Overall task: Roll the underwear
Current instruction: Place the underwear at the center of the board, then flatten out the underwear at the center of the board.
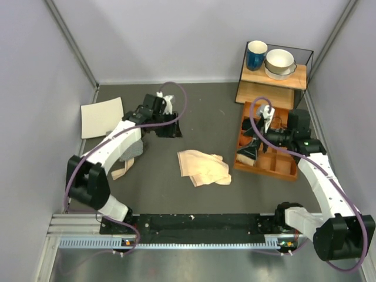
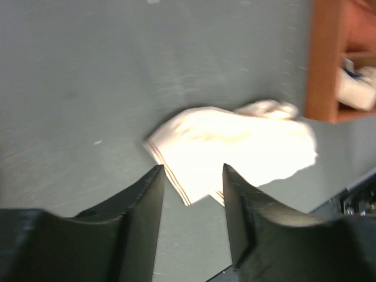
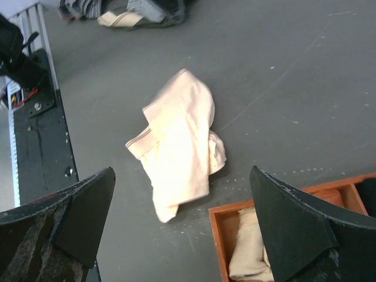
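**On the dark grey table: underwear lies loose between my two arms**

Near the middle of the table [image 1: 223,111], the underwear [image 1: 204,167] lies in a rumpled, partly folded heap, touched by neither of my arms. My left wrist camera shows it blurred [image 2: 235,147], but its whole shape and a striped hem can be made out. My right wrist camera shows it more sharply [image 3: 176,147].

My left arm bends over a pile of grey cloths [image 1: 132,150] at the left and hides much of it. My left gripper [image 1: 166,130] reaches toward the far middle, raised above the table. Its fingers are parted with nothing between them [image 2: 191,188].

My right arm curves in from the near right. My right gripper [image 1: 258,143] hangs over a wooden tray [image 1: 276,170] and is spread wide, with nothing in it [image 3: 182,171]. That tray is cut off at the frame edge in both wrist views. One of its compartments holds a pale cloth [image 3: 249,247].
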Motion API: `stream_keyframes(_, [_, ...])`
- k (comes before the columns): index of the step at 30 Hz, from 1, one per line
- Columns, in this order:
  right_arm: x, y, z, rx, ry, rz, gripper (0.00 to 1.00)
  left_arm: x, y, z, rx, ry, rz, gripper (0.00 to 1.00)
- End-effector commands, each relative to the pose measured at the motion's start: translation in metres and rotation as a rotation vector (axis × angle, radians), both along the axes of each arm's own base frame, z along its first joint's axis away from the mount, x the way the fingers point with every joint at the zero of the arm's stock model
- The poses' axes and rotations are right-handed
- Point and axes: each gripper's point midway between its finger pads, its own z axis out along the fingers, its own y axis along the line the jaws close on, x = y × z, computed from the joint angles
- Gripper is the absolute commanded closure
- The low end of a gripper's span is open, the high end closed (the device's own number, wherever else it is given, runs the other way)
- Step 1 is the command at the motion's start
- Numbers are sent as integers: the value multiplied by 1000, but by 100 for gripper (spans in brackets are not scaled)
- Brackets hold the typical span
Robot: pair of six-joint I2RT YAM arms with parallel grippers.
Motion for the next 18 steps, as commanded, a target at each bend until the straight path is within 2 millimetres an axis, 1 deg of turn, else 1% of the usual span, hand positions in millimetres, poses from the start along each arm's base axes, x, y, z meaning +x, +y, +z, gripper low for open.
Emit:
stream_keyframes(1, [-3, 19, -15, -118, -67, 86, 3, 40, 43, 34, 33, -129, 85, 48])
stream_keyframes(2, [-3, 23, -20, -150, -70, 97, 3, 41, 51, 43, 51, -159, 97, 48])
stream_keyframes(3, [-6, 35, -25, -211, -95, 120, 3, 43, 66, 51, 89, -205, 105, 45])
stream_keyframes(4, [-6, 40, -38, -271, -98, 145, 3, 37, 76, 69, 103, -266, 114, 40])
stream_keyframes(5, [-7, 47, -45, -318, -110, 167, 3, 34, 88, 74, 138, -300, 138, 36])
stream_keyframes(6, [-9, 56, -51, -391, -143, 184, 3, 28, 100, 65, 177, -306, 141, 31])
stream_keyframes(7, [-11, 64, -58, -437, -166, 219, 4, 16, 108, 78, 177, -358, 152, 21])
stream_keyframes(8, [-10, 70, -71, -487, -153, 241, 4, 12, 115, 77, 190, -381, 163, 17])
stream_keyframes(9, [-14, 81, -77, -549, -184, 270, 5, 2, 123, 57, 215, -358, 166, 14])
stream_keyframes(10, [-14, 87, -81, -588, -212, 300, 6, -8, 127, 65, 204, -409, 174, 14])
stream_keyframes(11, [-15, 92, -96, -639, -197, 331, 8, -13, 130, 61, 206, -425, 181, 12])
stream_keyframes(12, [-12, 97, -97, -686, -232, 334, 9, -21, 135, 54, 206, -457, 203, 11])
stream_keyframes(13, [-22, 110, -101, -707, -266, 395, 12, -24, 139, 50, 214, -472, 219, 11])
stream_keyframes(14, [-25, 117, -106, -725, -275, 426, 14, -27, 145, 47, 229, -482, 244, 10])
stream_keyframes(15, [-25, 125, -112, -745, -282, 451, 16, -30, 164, 43, 283, -508, 334, 9])
stream_keyframes(16, [-34, 135, -116, -757, -305, 503, 19, -32, 174, 41, 308, -520, 377, 8])
stream_keyframes(17, [-36, 141, -119, -764, -314, 525, 21, -34, 184, 39, 339, -528, 424, 6])
stream_keyframes(18, [-31, 147, -128, -795, -318, 529, 25, -38, 200, 36, 389, -545, 489, 5])
